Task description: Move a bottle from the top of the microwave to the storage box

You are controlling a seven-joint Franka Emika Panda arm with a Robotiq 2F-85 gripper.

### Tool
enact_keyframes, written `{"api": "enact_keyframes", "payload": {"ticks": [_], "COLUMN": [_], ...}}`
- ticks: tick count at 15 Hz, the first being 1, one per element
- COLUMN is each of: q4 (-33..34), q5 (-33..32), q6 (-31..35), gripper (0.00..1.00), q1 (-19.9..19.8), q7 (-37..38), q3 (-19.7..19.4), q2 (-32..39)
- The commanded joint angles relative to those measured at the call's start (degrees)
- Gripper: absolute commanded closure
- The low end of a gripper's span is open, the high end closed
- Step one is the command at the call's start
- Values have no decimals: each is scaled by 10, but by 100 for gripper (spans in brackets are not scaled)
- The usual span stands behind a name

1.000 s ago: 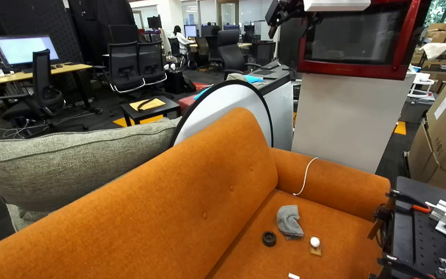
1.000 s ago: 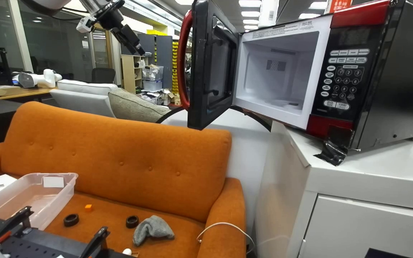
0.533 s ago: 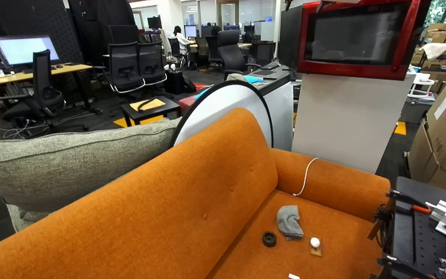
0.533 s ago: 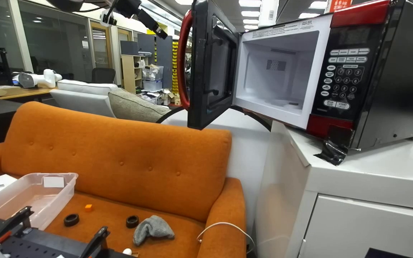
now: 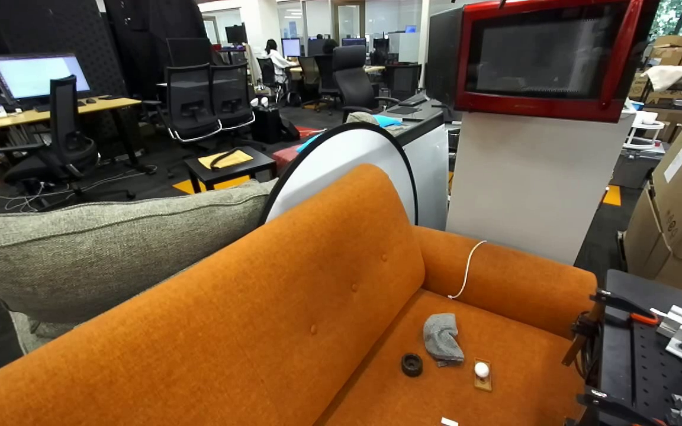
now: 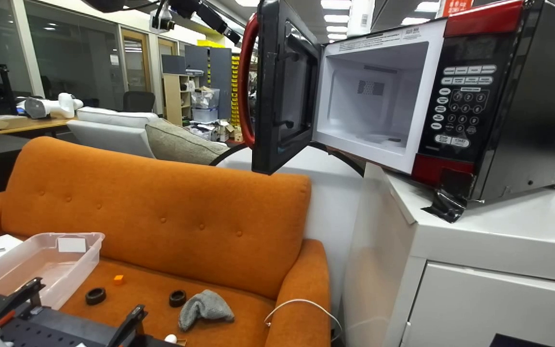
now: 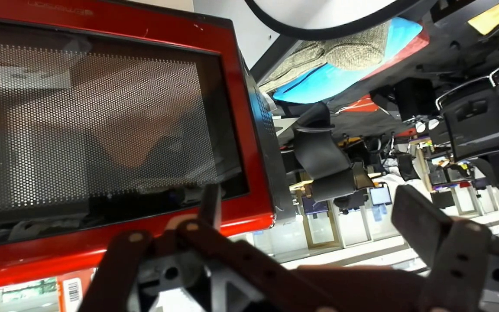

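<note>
The microwave stands on a white cabinet with its red-framed door open; its door front also shows in an exterior view. A white bottle with a barcode label stands on top of it, its upper end cut off by the frame. The storage box, a clear plastic bin, lies on the orange sofa, partly hidden by the table. My gripper is open with nothing between its fingers. In an exterior view the gripper is high, left of the open door. I cannot make out the bottle in the wrist view.
The open door with its red handle juts out over the sofa. An orange-red package is also on the microwave. A black perforated table with clamps is in front. A grey cloth and dark rings lie on the seat.
The gripper has risen and moved right towards the microwave door in an exterior view. In the opposite exterior view it has gone almost wholly out past the top edge. The bottle has not moved.
</note>
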Motion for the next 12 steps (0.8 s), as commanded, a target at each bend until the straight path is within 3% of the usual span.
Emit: {"api": "enact_keyframes", "payload": {"ticks": [1, 3, 6, 12], "q4": [2, 3, 14, 74], "q5": [-8, -8, -117, -296], "q6": [-8, -8, -14, -71], "gripper": [0, 0, 0, 0], "q1": [30, 30, 12, 18], "q7": [3, 3, 87, 208], "q3": [-25, -25, -17, -68], "q2": [2, 2, 8, 36]}}
